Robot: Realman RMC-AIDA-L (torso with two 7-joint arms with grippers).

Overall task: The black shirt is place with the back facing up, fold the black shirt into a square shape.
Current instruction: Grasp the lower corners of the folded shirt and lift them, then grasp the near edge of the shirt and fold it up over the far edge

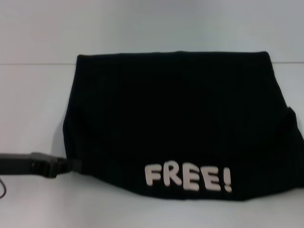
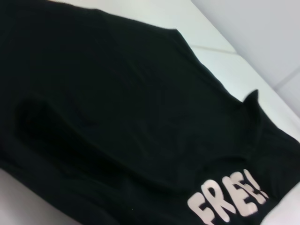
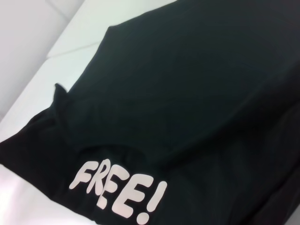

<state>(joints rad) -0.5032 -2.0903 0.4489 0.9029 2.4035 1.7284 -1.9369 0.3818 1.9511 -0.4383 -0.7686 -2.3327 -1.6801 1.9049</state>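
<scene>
Watching the left gripper (image 1: 71,166) touching the near-left edge of the black shirt (image 1: 180,118) on the white table (image 1: 33,104); I cannot tell its grip, and the right gripper is not showing; folding looks far from finished, next calling for drawing the shirt toward the near side

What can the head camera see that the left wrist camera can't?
Only the head view shows the left pincer, low at the shirt's near left edge, and the whole folded outline of the black shirt on the white table. The left wrist view shows a small black point sticking out from the shirt's edge up close. Both show the shirt and its cream "FREE!" lettering, cut off in the wrist view.
</scene>
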